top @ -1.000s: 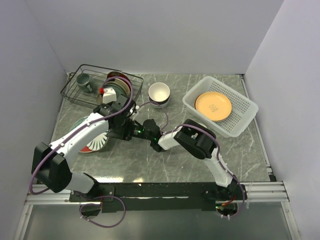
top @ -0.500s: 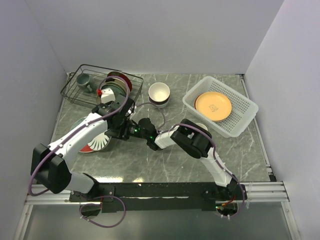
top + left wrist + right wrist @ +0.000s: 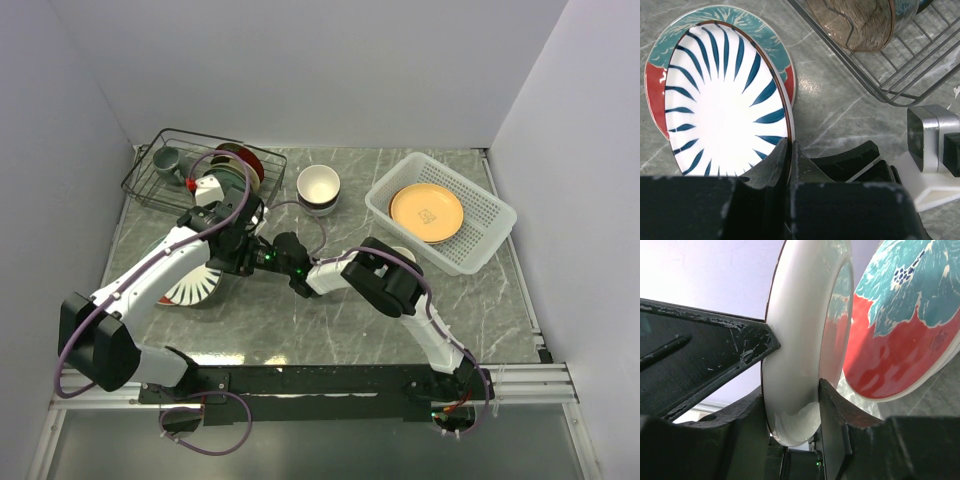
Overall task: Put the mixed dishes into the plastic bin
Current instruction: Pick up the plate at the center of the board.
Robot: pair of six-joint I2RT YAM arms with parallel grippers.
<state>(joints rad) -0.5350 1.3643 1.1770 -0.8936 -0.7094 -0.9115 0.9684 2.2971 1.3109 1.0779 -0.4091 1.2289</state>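
The navy-striped white plate is tilted up off the red and teal plate on the table's left side. My left gripper is shut on its near rim. My right gripper is shut on the same rim from the other side, its fingers against the white underside. In the top view the two grippers, left and right, meet beside the plate. The white plastic bin at the right holds an orange plate. A cream-and-dark bowl stands at the back middle.
A black wire rack at the back left holds a grey-green mug and upright plates; its wires are close to the held plate. A white object is partly hidden behind the right arm.
The right gripper has closed on the striped plate's rim beside the left gripper. The left gripper has stayed almost in place with the plate.
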